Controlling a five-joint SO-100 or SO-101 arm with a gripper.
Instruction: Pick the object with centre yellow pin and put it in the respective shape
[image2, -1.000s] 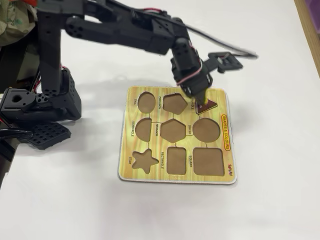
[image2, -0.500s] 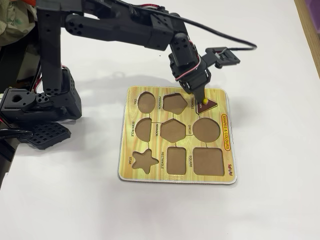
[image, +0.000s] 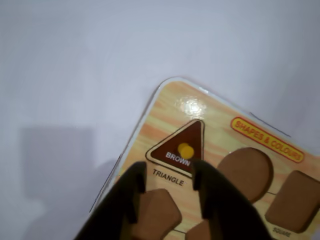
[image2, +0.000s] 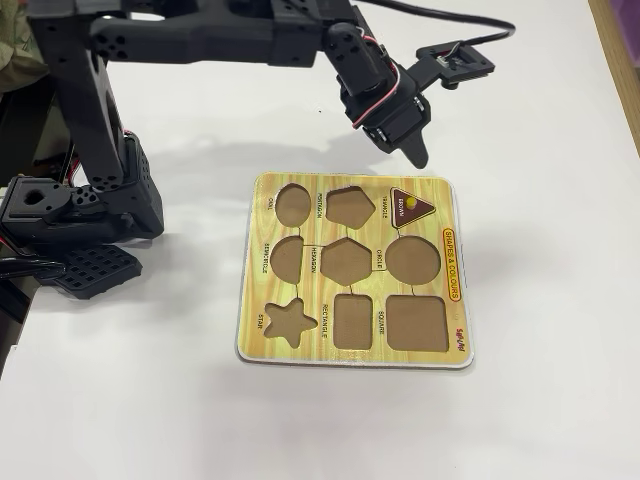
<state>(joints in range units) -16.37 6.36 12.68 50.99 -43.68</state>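
Observation:
The object with the centre yellow pin (image: 189, 137) is a dark-brown triangle lying flat in the triangle recess at one corner of the yellow wooden shape board (image: 165, 105). The fixed view shows the triangle (image2: 411, 208) at the board's (image2: 250, 270) far right corner. My gripper (image: 167, 175) is open, and only the board shows between its two dark fingers. In the fixed view the gripper (image2: 415, 150) hangs in the air above and just behind the triangle, touching nothing.
The board's other recesses, among them pentagon (image2: 350, 207), circle (image2: 413, 260) and square (image2: 416, 323), hold no pieces. The arm's black base (image2: 80, 210) stands left of the board. A cable (image2: 440, 15) loops over the white table. A wooden strip (image2: 620, 60) borders the right.
The gripper has let go of the triangle's knob and risen up and back from the board. The triangle stays in its recess.

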